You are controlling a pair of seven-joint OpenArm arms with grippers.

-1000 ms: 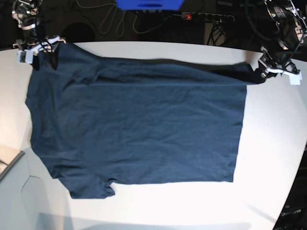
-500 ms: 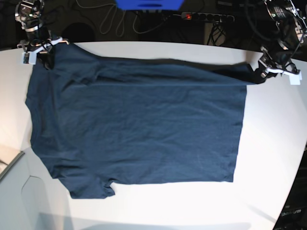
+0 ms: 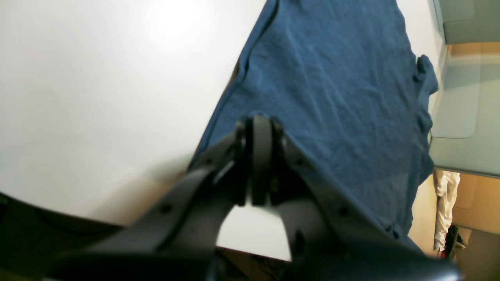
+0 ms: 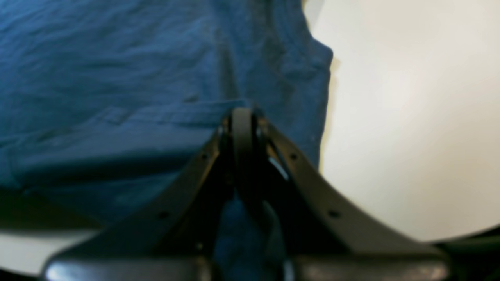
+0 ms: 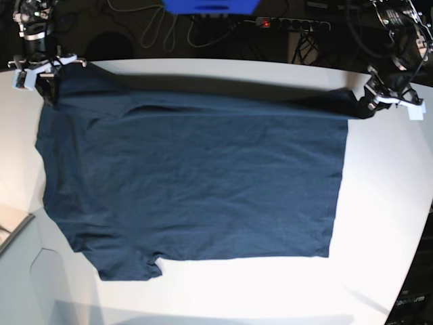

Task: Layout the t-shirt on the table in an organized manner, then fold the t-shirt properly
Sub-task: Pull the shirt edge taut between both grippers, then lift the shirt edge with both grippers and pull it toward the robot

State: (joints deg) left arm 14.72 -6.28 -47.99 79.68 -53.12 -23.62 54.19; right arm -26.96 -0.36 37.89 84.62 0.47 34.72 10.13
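Both tools clamped on t-shirt point(image 5: 196, 183): left tool point(image 5: 379, 100) pinching hem corner, right tool point(image 5: 42, 71) pinching sleeve. Fold begun on desk point(image 5: 385, 203); next I'd carry held edge over to opposite side.

T-shirt point(image 5: 196, 183) is lying spread across the counter point(image 5: 385, 203), hem toward base view's right, sleeves w/ neck end at left; right hand point(image 5: 42, 68) is sitting at far-left corner, left hand point(image 5: 379, 100) at far-right corner
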